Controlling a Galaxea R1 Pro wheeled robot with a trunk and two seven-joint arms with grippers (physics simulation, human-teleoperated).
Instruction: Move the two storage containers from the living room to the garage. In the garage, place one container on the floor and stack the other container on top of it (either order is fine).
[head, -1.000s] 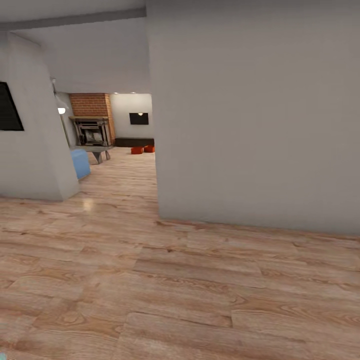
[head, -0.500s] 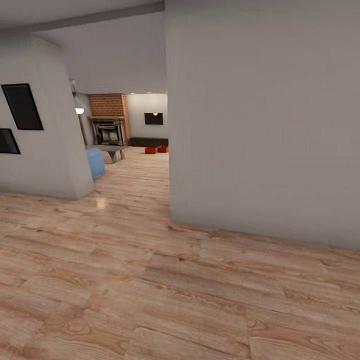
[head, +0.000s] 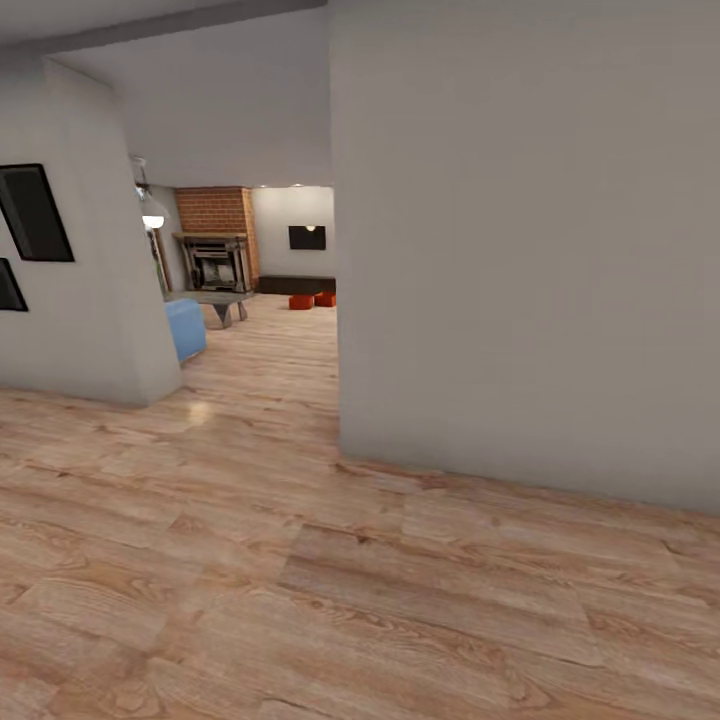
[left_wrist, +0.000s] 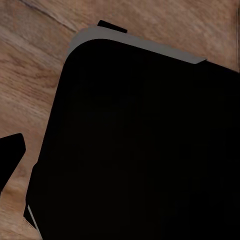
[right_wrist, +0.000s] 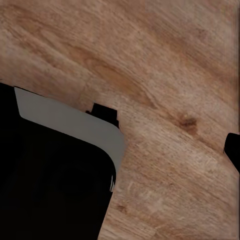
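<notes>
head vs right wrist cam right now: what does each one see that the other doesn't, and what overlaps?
Head view alone: the two storage containers far off by a long low dark cabinet, the brick fireplace, a blue seat, white walls. Right wrist view alone: a black, grey-edged part of the robot close to the camera. Both: the pale wood-plank floor.

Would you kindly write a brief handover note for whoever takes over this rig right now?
Tools: the wrist views show dark robot bodywork over wood-plank floor; whether either tool is open or shut cannot be told, and nothing is seen held.
Containers: both storage containers sit side by side on the far living room floor, near the brick fireplace.
Done: nothing moved yet.
Left: drive past the wall, fetch both, stack them in the garage.
</notes>
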